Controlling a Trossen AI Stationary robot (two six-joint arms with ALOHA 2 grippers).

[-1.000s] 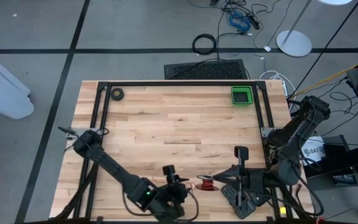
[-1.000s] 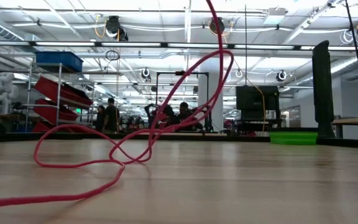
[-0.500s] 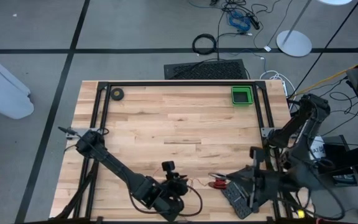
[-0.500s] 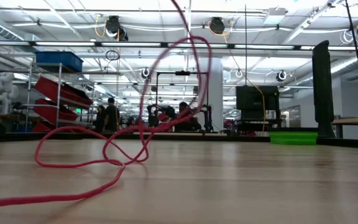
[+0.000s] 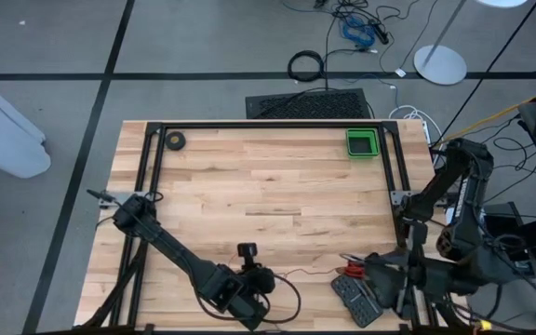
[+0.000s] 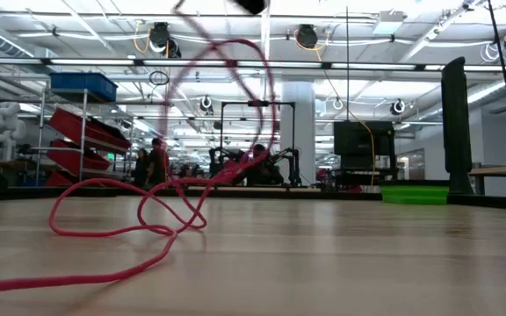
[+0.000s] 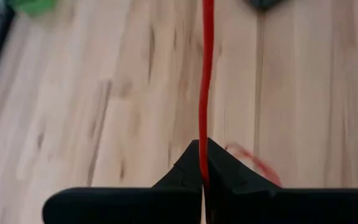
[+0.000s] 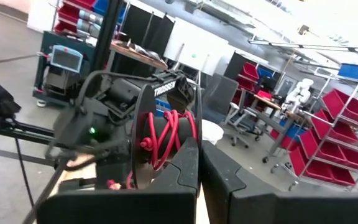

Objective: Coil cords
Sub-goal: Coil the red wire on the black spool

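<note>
Cord (image 7: 206, 81) runs as one thin red strand straight out from between the left gripper's (image 7: 202, 163) fingers, which are pressed together and pinching it. Left gripper (image 5: 247, 265) sits near the table's (image 5: 249, 177) front edge. The strand crosses the gap to the right gripper (image 5: 366, 273), just beside it at the same edge. Right gripper (image 8: 199, 158) fingers pinch a coil of red wire (image 8: 166, 134) wound on a dark spool. Low view: loose red loops (image 6: 139, 224) lie on the wood, one rising upward. Count: two grippers, one green tray (image 5: 362, 142) at the far corner, well apart from both; contents cannot be told. One dark tape roll (image 5: 175, 140), far left corner.
</note>
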